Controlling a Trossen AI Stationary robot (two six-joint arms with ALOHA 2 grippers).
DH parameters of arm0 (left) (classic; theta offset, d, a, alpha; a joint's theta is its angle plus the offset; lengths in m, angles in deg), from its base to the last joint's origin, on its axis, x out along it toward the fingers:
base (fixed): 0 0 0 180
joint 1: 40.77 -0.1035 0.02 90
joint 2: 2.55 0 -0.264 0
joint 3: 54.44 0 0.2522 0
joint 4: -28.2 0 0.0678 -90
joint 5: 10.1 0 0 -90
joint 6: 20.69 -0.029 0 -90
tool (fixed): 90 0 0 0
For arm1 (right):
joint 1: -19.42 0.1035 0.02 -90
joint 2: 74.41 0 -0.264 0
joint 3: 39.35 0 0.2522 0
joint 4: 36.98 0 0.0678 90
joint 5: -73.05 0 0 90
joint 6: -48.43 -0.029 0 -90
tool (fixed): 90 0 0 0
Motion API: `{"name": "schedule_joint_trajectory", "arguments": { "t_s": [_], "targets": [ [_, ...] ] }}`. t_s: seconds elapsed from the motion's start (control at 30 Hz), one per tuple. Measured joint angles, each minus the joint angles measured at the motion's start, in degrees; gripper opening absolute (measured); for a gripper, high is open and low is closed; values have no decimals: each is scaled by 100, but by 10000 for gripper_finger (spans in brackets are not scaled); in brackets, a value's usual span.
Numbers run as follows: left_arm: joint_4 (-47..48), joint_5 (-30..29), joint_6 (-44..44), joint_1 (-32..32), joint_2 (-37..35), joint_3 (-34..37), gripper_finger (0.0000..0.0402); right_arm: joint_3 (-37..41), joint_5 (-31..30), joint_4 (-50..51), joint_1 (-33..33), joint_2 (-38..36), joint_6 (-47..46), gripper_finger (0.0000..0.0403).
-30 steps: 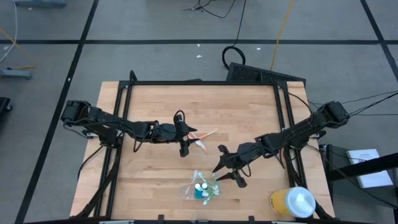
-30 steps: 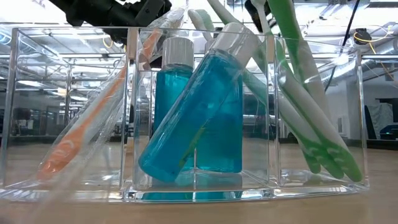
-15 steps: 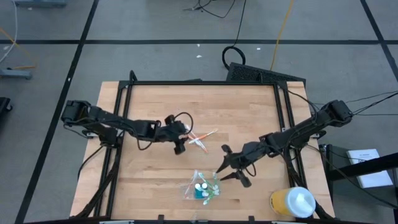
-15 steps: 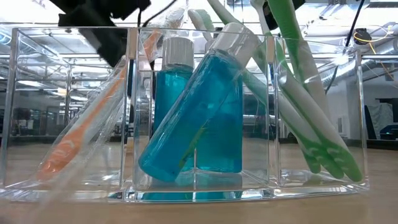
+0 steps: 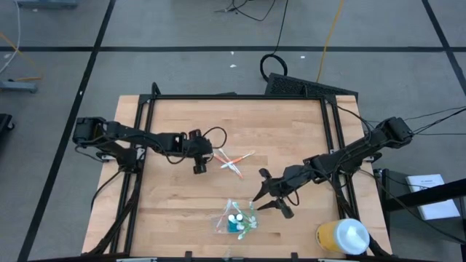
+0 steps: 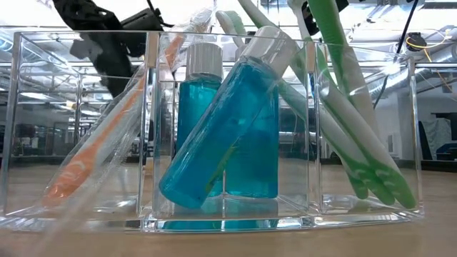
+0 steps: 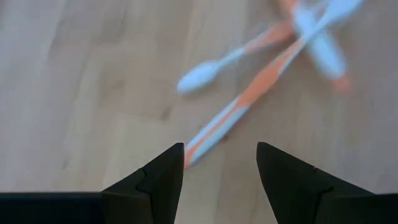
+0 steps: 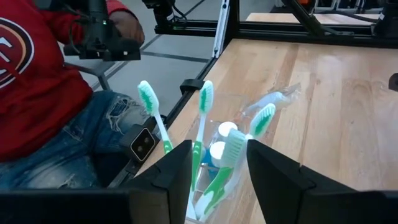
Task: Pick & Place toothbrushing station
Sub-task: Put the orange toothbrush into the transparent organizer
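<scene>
Toothbrushing station [image 5: 235,220] upright near counter [image 5: 175,196] front edge; right gripper [image 5: 266,203] beside it, parted, empty. Left gripper [image 5: 199,169] parted above loose orange toothbrushes [image 5: 234,161], likely lining up.

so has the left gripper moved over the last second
Yes. In the high view the left gripper has pulled back toward the table's left edge, away from the orange toothbrushes lying mid-table.
</scene>
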Motion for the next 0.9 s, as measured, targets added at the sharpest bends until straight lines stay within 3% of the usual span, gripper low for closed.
{"name": "schedule_joint_trajectory", "arguments": {
  "t_s": [0.2,0.37,0.9],
  "targets": [
    [-513,902,-719,-217,41,22,209,2,0,0,2,0,48,143],
    [-758,932,-1388,-220,131,22,209,4,1,2,2,0,48,142],
    [-1415,1182,-1478,-410,1358,-1,206,4,15,33,2,2,48,139]
  ]
}}
